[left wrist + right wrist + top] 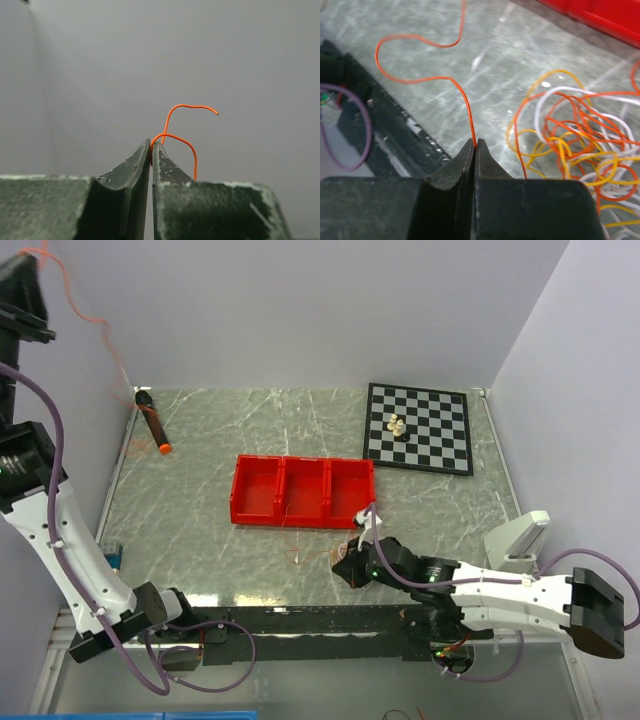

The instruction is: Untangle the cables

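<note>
High above the far-left corner of the counter (200, 540), the left gripper (151, 144) had its jaws all but closed, pinching an orange cable (176, 136) at the very tips, with a short free end curling up beyond them. Down low, just in front of the red tray (290, 517), the right gripper (474, 144) was fully closed on an orange strand (420, 79) that snaked away across the marble. The rest of the cables (580, 135), orange, yellow and white, lay in a loopy clump on the counter just beside that gripper.

The likeliest trouble, as I judged it, was a pull that dragged the whole clump or cinched its crossings tighter, since the strand's path through the loops was unclear. The left hold looked slight, so the cable could slip out under tension. A trailing length might also catch on the marker pen (152, 421) or a tray corner.

Whether both grippers held one cable could not be told: the line hanging from the left one faded out near the wall. The clump ran off the right wrist view's edge, and from above the right gripper mostly covered it.
</note>
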{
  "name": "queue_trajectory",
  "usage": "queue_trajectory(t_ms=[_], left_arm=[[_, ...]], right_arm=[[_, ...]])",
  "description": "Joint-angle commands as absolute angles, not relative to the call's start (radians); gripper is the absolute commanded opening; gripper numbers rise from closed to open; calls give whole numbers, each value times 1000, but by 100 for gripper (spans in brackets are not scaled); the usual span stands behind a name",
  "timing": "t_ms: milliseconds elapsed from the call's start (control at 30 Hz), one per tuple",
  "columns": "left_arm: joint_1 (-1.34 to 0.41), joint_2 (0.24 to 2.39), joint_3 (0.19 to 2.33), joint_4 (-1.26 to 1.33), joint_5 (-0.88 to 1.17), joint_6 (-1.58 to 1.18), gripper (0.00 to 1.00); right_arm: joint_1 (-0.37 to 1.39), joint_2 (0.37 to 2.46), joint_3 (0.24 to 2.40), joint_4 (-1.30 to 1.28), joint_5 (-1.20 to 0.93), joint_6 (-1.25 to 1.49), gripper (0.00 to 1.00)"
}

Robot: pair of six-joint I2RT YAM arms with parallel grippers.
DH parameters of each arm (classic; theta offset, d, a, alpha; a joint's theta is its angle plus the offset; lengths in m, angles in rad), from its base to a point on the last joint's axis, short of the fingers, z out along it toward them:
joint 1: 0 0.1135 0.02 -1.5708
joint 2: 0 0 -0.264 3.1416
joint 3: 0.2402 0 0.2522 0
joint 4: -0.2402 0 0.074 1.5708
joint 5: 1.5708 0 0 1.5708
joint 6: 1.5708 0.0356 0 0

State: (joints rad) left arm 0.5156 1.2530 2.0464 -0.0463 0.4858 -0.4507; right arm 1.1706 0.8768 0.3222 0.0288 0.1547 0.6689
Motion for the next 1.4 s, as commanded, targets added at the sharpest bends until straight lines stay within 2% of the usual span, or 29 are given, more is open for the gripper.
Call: queue_trajectory(t_ms=[0, 100, 267, 633, 767, 1133, 1367], left_arm=[[480, 1250, 1971, -29, 710, -505, 11], [387, 1241, 1912, -95, 749, -439, 11], [189, 1193, 1809, -199, 654, -259, 11], [15, 1206, 1582, -273, 572, -175, 7], [-54, 1215, 1525, -296, 537, -146, 3], [-90, 1238, 1517, -282, 499, -126, 1], [-91, 1256, 1663, -307, 459, -101, 1]], right_arm=[[1186, 792, 364, 49, 74, 583, 0], [1184, 758, 367, 34, 26, 548, 0], [1184, 744, 376, 3, 41, 551, 0], [1186, 750, 396, 3, -41, 499, 0], [1186, 776, 396, 5, -44, 503, 0], [1186, 813, 391, 28, -61, 515, 0], [1186, 821, 393, 21, -72, 512, 0]])
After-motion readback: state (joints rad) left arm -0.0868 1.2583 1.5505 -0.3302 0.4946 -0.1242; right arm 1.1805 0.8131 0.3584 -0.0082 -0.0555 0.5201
